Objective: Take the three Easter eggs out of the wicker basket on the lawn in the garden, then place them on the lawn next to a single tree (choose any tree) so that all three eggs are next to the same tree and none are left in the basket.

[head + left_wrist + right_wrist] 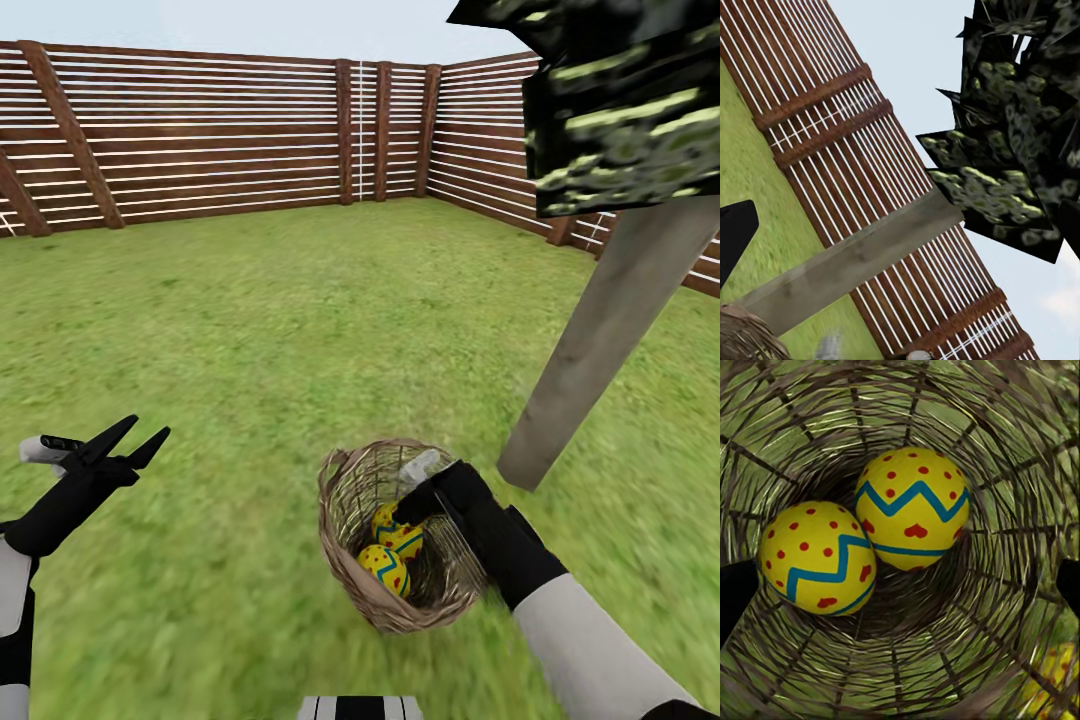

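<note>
The wicker basket (352,490) stands on the lawn (250,320) close in front of me, with two Easter eggs (385,566) (402,538) inside. My right gripper (412,508) reaches down into its mouth, open, its fingers (733,594) spread to either side above both eggs (913,506) (817,556) and holding nothing. A yellow patch (1050,679) shows through the wicker wall (900,675); I cannot tell what it is. The tree (600,340) leans just right of the basket. My left gripper (145,435) hovers open over the grass to the left.
A brown slatted fence (220,140) encloses the garden at the back and right. Dark blocky foliage (620,100) hangs over the trunk. In the left wrist view I see the trunk (847,262), foliage (1012,150), fence (832,112) and basket rim (742,337).
</note>
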